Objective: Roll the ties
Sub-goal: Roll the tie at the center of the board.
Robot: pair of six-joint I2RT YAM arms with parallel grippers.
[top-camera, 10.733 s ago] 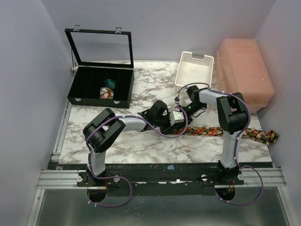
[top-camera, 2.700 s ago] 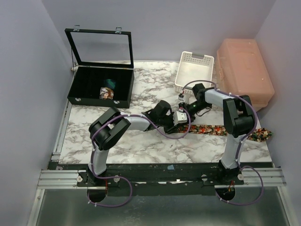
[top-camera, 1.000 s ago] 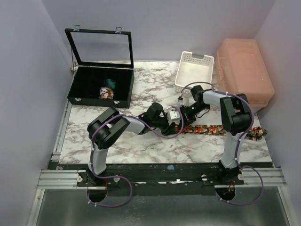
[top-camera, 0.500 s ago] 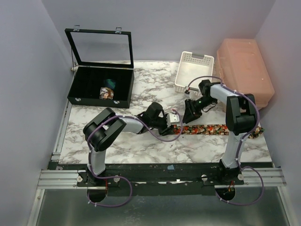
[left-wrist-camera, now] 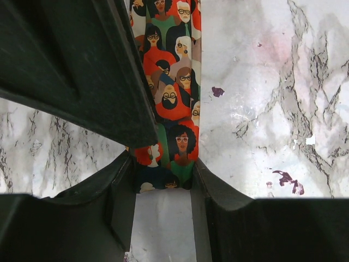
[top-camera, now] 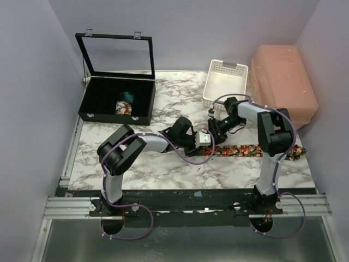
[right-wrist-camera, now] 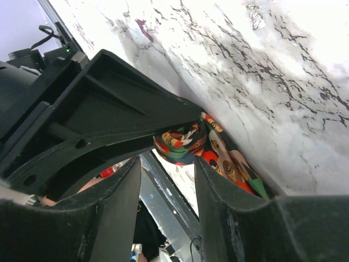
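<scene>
Tie (left-wrist-camera: pixel 173 82) is pinched at its narrow end by my left gripper (left-wrist-camera: pixel 163 169). It's the one printed with little cartoon faces in red, orange and green. In the left wrist view the fabric fills the whole gap between the jaws, touching both. From there the strip runs flat across the marble table (top-camera: pixel 163 169).

From the right wrist view that same end looks curled into a small roll tucked under the left gripper. Tbh the angle is bad and I can't tell how many turns it has. My right gripper (right-wrist-camera: pixel 166 169) sits just beside it with the jaws apart and nothing between them. It points at the roll without touching it, as far as I can see.

From above, both grippers meet near the middle of the table, the left reaching in from the left and the right from the back right. The rest of the tie lies straight toward the right edge, its wide end close to the right wall.

Back left is the black display case (top-camera: pixel 114 117) with its glass lid standing open. A patterned roll (top-camera: pixel 124 108) sits inside, with a teal roll (top-camera: pixel 128 96) right behind it. The white slotted basket (top-camera: pixel 229 66) is at the back, just beside the pink lidded bin (top-camera: pixel 283 87) in the corner.
</scene>
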